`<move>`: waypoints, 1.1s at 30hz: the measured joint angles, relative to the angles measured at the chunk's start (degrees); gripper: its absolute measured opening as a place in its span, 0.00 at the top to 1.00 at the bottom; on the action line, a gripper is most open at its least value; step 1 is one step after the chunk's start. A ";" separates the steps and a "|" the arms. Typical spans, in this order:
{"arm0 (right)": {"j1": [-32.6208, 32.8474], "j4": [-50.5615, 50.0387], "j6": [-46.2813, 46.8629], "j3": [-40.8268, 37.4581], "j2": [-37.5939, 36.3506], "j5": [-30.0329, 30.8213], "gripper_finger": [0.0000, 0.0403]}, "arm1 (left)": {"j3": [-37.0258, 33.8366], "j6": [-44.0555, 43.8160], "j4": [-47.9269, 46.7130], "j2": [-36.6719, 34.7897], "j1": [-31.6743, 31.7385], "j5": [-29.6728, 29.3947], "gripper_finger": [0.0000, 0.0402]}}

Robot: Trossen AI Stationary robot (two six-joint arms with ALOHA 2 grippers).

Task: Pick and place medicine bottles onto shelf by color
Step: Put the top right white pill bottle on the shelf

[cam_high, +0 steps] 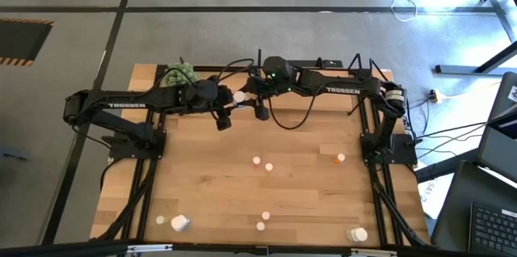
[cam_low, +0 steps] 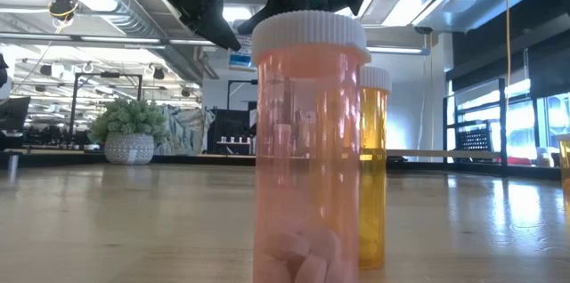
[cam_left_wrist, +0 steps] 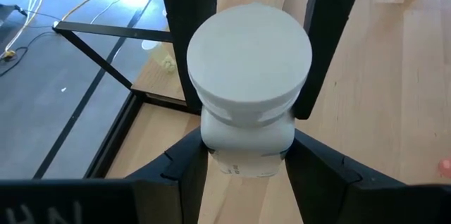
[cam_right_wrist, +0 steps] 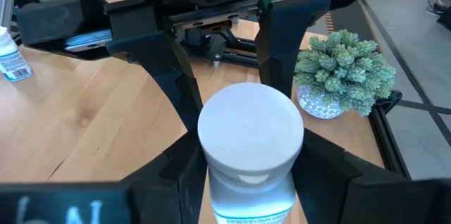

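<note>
Both grippers meet near the surface's far edge: the left gripper (cam_left_wrist: 246,153) clenches a white bottle (cam_left_wrist: 248,90), and the right gripper (cam_right_wrist: 246,175) grips 1 white bottle (cam_right_wrist: 250,146) too — light, rigid, slippery plastic, best held below the cap.

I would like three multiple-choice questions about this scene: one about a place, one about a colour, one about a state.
1. Where is the potted green plant?
A. far edge of the table, left side
B. table centre
C. near right corner

2. What colour is the cap of the bottle in the left claw?
A. orange
B. white
C. red

3. What is the right claw doing?
A. hanging open
B. gripping the plant
C. gripping a white-capped bottle

Answers: 1 A, the high view shows it there. 2 B, the left wrist view shows a white cap. 3 C, its fingers press the bottle's sides.
</note>
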 joint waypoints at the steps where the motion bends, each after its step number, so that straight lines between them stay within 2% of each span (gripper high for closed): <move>1: 0.00 -0.01 -0.02 0.00 0.00 0.00 0.57 | 0.00 0.01 -0.01 0.00 0.02 0.00 0.59; 24: -0.07 0.12 0.23 0.00 0.00 0.26 0.57 | 0.00 -1.68 -0.13 0.00 0.02 -0.37 0.59; 33: -0.11 0.12 0.42 -0.02 0.00 0.63 0.57 | 0.00 -4.55 0.75 -0.03 0.02 -0.43 0.45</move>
